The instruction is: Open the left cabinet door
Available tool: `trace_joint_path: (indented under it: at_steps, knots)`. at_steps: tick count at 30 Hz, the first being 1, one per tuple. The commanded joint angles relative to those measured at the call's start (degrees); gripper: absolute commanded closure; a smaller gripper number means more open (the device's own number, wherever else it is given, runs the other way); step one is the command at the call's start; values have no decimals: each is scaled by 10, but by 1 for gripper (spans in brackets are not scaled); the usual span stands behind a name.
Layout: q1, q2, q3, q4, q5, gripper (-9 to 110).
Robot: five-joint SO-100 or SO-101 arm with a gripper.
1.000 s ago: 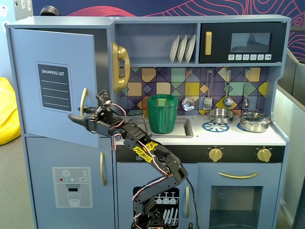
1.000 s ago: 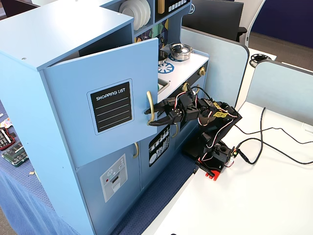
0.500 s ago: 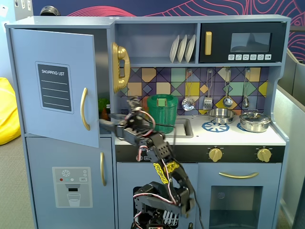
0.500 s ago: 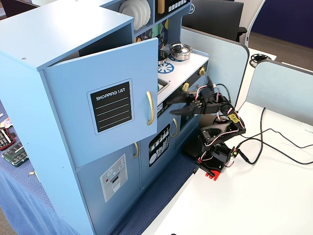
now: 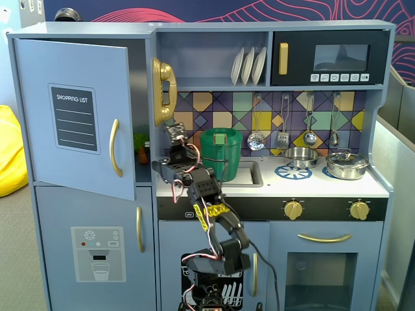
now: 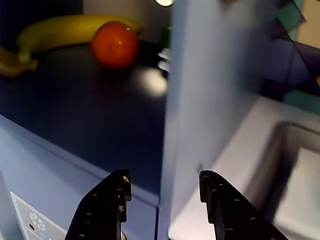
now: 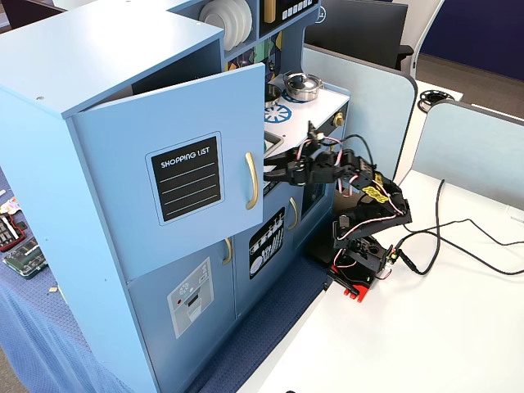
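Left cabinet door [image 5: 74, 116] swung partly open at top left of the toy kitchen in a fixed view, fingers [image 6: 162, 192] spread apart, empty, by the cabinet's edge, tomato [image 6: 115, 43] and banana [image 6: 70, 27] inside.

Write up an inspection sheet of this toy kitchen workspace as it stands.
Surface: white table carries the arm's base; white toy counter beside a sink.
Job's things: blue-grey chalkboard "SHOPPING LIST" door with gold bar handle stands partly open, swung outward.
Clutter: inside the fridge shelf, a yellow banana and a round red-orange fruit; green pot in the sink; steel pans on the counter; white plates on the shelf.
Gripper: black two-finger gripper open, empty, at the cabinet's front edge beside the fridge opening.
Cables: black cables trail across the table; red and white wires along the arm.
Surroundings: grey partition panels; yellow cushion at left in a fixed view.
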Motion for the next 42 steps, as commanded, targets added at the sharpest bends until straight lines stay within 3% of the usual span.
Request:
trace_joint_path:
  at_steps: [1, 25, 28, 33, 38, 42]
  knots:
    - [-75, -34, -40, -81, -40, 93]
    - [-378, -76, -44, -200, -129, 94]
    - [-330, -74, -36, -192, -121, 94]
    - [-147, -33, 33, -135, -18, 94]
    - [61, 33, 156, 12, 72, 96]
    - [164, 117, 286, 101, 103, 97]
